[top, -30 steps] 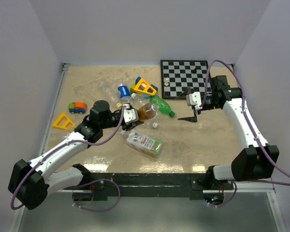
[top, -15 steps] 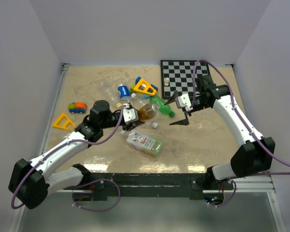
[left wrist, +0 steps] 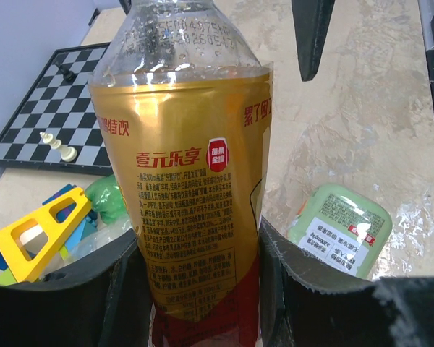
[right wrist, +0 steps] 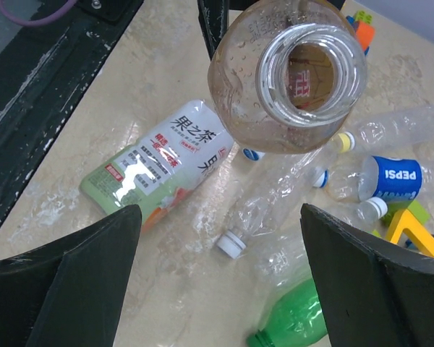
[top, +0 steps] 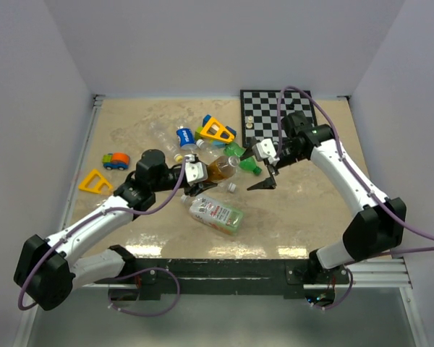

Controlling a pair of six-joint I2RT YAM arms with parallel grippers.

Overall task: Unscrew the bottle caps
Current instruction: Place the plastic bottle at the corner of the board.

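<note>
My left gripper (top: pixel 197 181) is shut on the amber bottle (top: pixel 219 168) and holds it off the table. In the left wrist view my left gripper (left wrist: pixel 195 289) clamps the bottle's gold label (left wrist: pixel 195 166). The right wrist view shows the bottle's mouth (right wrist: pixel 315 69) open, with no cap on it. My right gripper (top: pixel 254 168) is open and empty just past that mouth. In its own view my right gripper (right wrist: pixel 218 213) hangs over a crushed clear bottle's white cap (right wrist: pixel 231 244). A capped green bottle (right wrist: pixel 296 318) lies beside it.
A green-labelled bottle (top: pixel 217 214) lies at the front. A Pepsi bottle (right wrist: pixel 390 177) with a white cap (right wrist: pixel 376 208) and more clear bottles lie behind. A chessboard (top: pixel 275 116) with pale pieces, a yellow toy (top: pixel 217 130), a toy car (top: pixel 116 160) and a yellow triangle (top: pixel 94 182) lie around.
My right arm has swung left from the chessboard's edge to the mouth of the held amber bottle, jaws still open. My left arm and the bottle have stayed put.
</note>
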